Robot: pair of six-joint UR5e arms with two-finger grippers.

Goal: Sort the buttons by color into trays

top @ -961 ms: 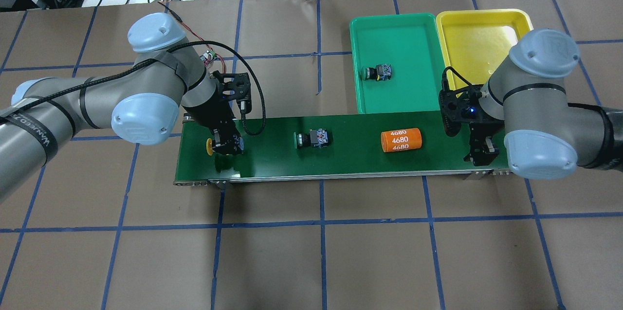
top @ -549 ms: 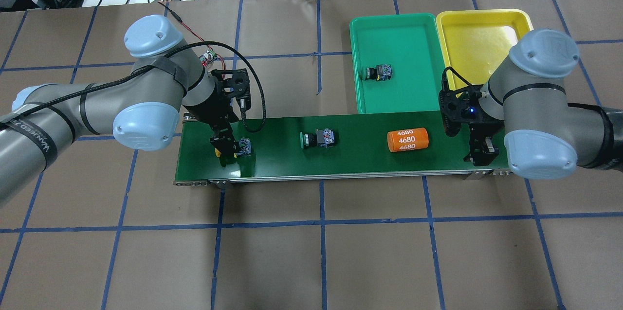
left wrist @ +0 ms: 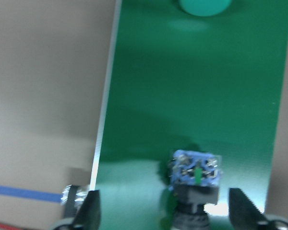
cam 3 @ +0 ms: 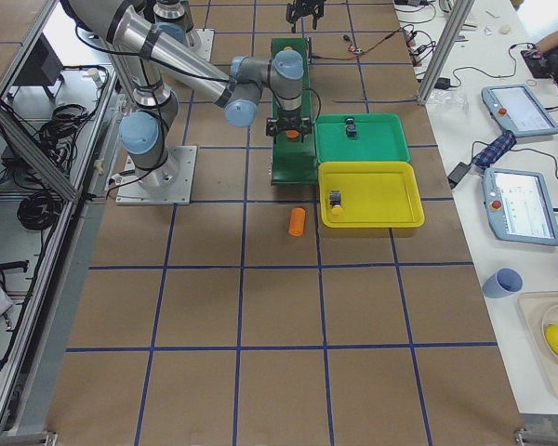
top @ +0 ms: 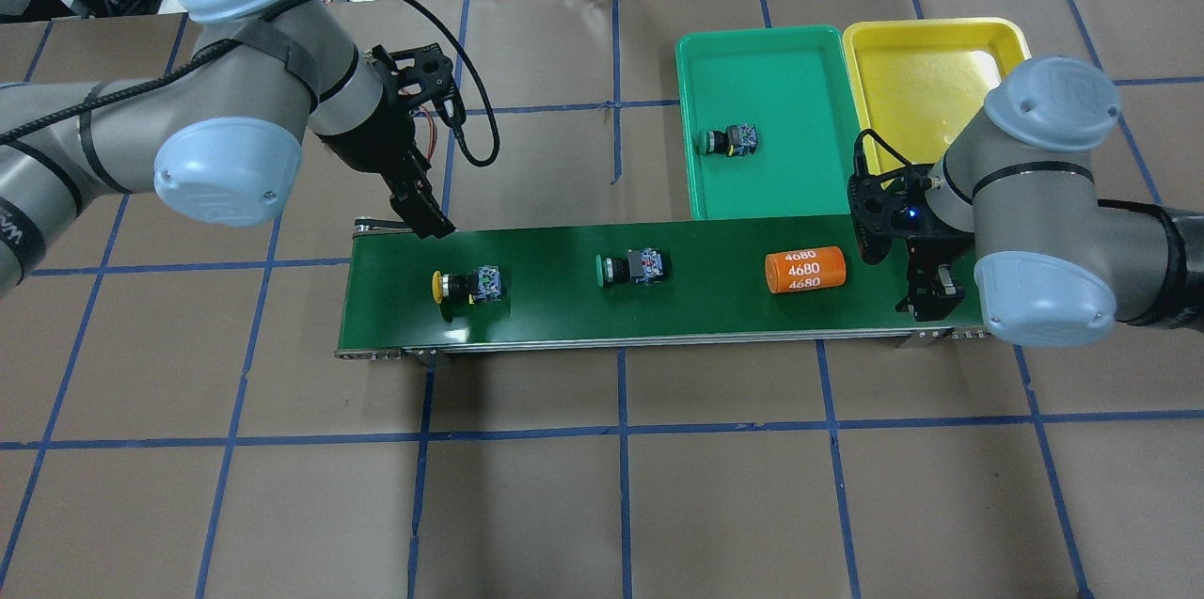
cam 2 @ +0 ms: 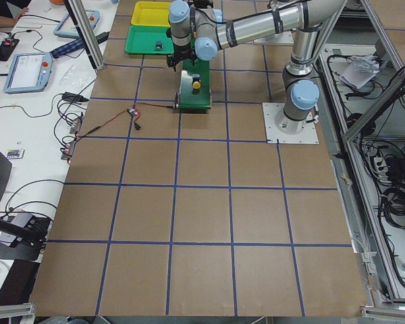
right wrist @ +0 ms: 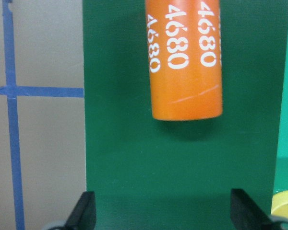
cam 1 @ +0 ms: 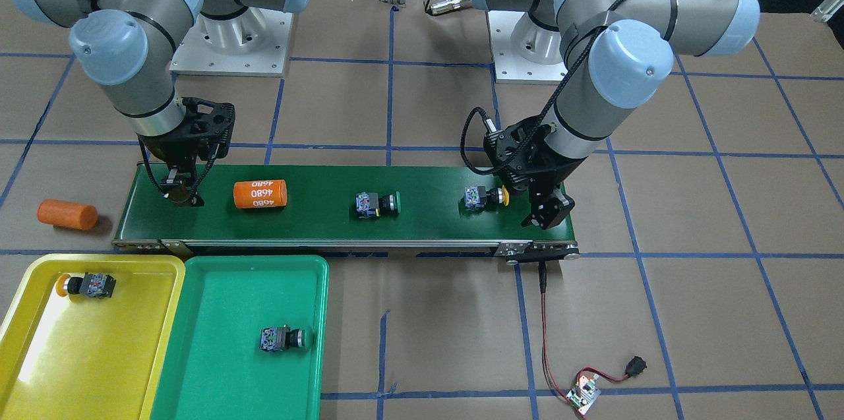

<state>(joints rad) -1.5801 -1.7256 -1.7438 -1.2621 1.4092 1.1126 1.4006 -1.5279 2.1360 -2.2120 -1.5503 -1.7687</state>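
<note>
Left gripper [cam 1: 547, 210]: fingers spread, holding nothing. Just ahead, in line with the gap, the yellow-capped button [left wrist: 194, 175] lies on its side on the conveyor belt [left wrist: 192, 86].

It is judged light, rigid and hard-surfaced. The round cap would likely slip, so clamp the blocky body across its flat sides.

Farther along the belt:
- green-capped button [top: 632, 268]
- orange cylinder [top: 805, 270]
- right gripper [top: 931, 293], fingers likewise spread and empty

Beside the belt: green tray [top: 781, 63], yellow tray [top: 931, 72].
</note>
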